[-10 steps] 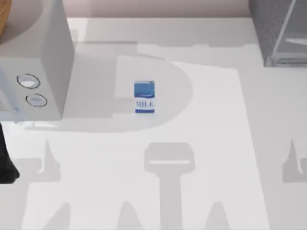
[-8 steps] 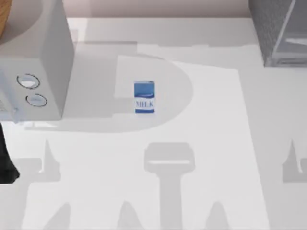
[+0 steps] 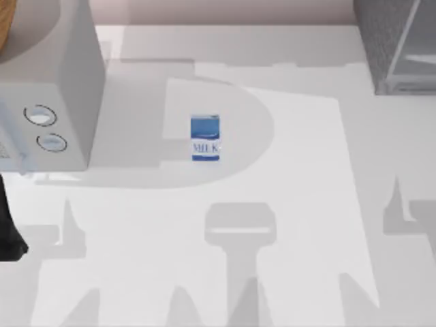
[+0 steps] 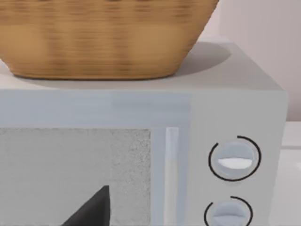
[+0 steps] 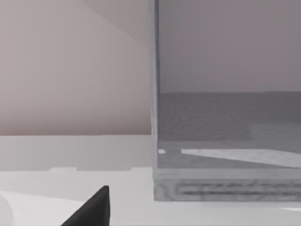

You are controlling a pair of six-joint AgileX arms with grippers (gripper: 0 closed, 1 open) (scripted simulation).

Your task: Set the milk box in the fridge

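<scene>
Right end effector (image 5: 96, 207) faced the fridge (image 5: 225, 117) low over the surface (image 3: 293, 204); its opening could not be told. Milk box (image 3: 205, 138) stood untouched.

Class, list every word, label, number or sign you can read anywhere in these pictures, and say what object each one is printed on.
"MILK": white band on the front of the blue milk box, standing upright on the table in the top view.
The light grey box with two round dials carries no readable marks; the dials have no numbers.
The fridge and the basket bear no text.
</scene>
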